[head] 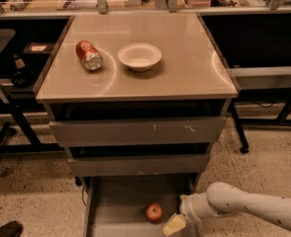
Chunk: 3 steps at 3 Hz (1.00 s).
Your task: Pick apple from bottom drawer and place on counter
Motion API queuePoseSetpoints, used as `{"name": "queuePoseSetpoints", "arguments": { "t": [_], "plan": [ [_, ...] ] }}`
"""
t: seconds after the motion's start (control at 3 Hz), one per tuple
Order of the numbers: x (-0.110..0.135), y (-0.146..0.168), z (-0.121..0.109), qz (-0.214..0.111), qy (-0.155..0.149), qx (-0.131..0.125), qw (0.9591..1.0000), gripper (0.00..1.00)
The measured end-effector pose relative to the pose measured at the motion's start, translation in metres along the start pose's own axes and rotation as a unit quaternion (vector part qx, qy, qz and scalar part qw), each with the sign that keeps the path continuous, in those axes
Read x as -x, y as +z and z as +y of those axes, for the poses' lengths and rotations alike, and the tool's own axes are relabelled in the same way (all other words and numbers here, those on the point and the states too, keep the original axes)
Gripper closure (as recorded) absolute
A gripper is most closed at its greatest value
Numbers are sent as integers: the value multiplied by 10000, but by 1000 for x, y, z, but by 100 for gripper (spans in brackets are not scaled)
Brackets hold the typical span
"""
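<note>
The bench [184, 68] fills the upper middle of the view, a glossy beige-grey square top with a thin dark rim, sitting on the drawer cabinet. Under it the top drawer [135, 131] and the middle drawer [140, 164] are shut, their grey fronts scratched. The bottom drawer [118, 206] is pulled out toward the camera over the speckled floor [36, 191], and its shallow grey tray lies open to view.

The white arm [248, 209] comes in from the lower right edge and reaches left, low down, to the right front part of the open drawer.

On the bench, a white bowl [139, 56] stands upright near the middle. A red soda can [89, 55] lies on its side just to the left of the bowl, apart from it.

The apple [154, 212], red and small, rests on the floor of the bottom drawer, right of its middle.

The hand [174, 225] hangs at the arm's end, at the very bottom of the view, just beside the apple on its lower right. Only a pale yellowish tip of it shows. It holds nothing that can be seen and appears not to touch the apple. Whether it is spread or closed cannot be told.
</note>
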State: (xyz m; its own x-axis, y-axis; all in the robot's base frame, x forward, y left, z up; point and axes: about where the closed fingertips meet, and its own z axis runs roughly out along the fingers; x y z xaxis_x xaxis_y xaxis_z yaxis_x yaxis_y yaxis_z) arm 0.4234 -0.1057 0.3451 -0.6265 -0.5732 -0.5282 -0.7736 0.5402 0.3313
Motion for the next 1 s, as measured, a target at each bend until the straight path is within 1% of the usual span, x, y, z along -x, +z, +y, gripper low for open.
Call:
{"name": "queuePoseSetpoints", "arguments": {
  "t": [0.33,0.67,1.0],
  "plan": [
    [-1,27,-9,-41,132,198,9997,0],
    [-1,29,-11,-55,150,205,9997,0],
    [-10,43,-15,-153,248,214,9993,0]
  ]
}}
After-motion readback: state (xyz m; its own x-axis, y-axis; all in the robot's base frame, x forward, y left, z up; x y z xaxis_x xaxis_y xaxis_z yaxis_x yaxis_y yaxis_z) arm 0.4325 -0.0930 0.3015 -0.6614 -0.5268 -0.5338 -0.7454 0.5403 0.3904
